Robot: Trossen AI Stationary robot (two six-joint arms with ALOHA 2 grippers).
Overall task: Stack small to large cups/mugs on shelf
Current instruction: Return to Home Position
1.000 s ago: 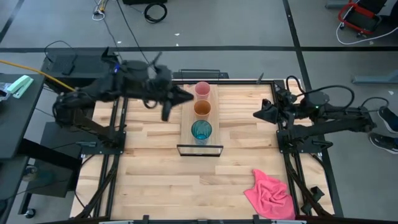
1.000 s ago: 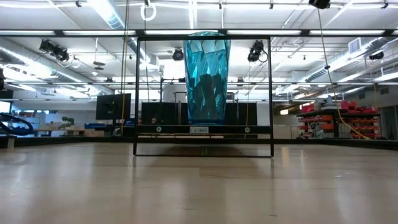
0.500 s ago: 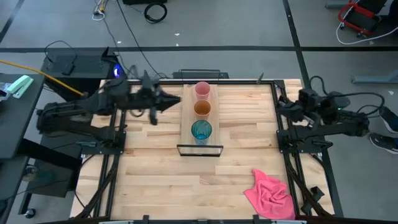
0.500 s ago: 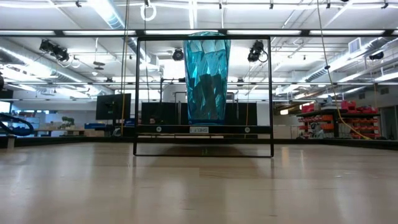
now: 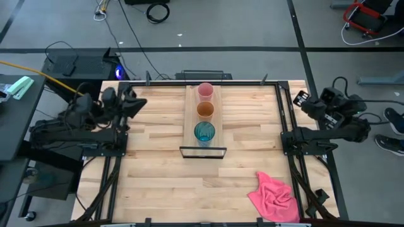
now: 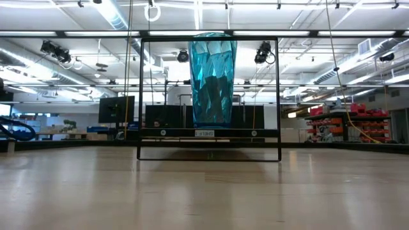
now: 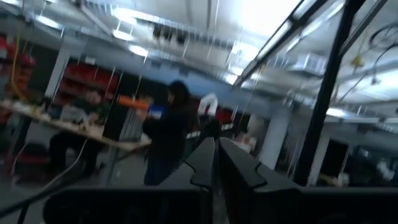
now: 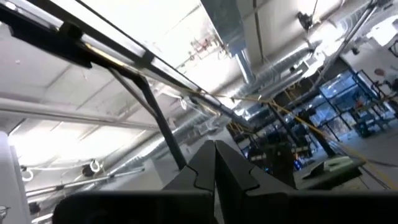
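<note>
Three tumblers stand upright in a row on the narrow light-wood shelf [image 5: 203, 116]: the pale pink cup [image 5: 205, 91] at the far end, the orange-tan cup [image 5: 205, 110] in the middle, the teal-blue cup [image 5: 204, 132] nearest the black frame [image 5: 202, 152]. In the low view only the teal cup [image 6: 213, 80] shows, behind the frame [image 6: 209, 96]. My left gripper [image 5: 140, 103] is drawn back at the table's left edge, shut [image 7: 216, 163], tipped up. My right gripper [image 5: 299, 99] sits at the table's right edge, shut [image 8: 215, 163], also tipped up toward the ceiling.
A crumpled pink cloth [image 5: 274, 197] lies near the table's near right corner. The slatted wooden tabletop [image 5: 158, 164] stretches around the shelf. A person [image 7: 166, 140] stands in the room beyond the table, in the left wrist view.
Both arms have pulled back from the shelf. My left gripper moved from beside the cups toward the table's left edge. My right gripper withdrew toward the right edge and past it. The cups and shelf stayed still.
</note>
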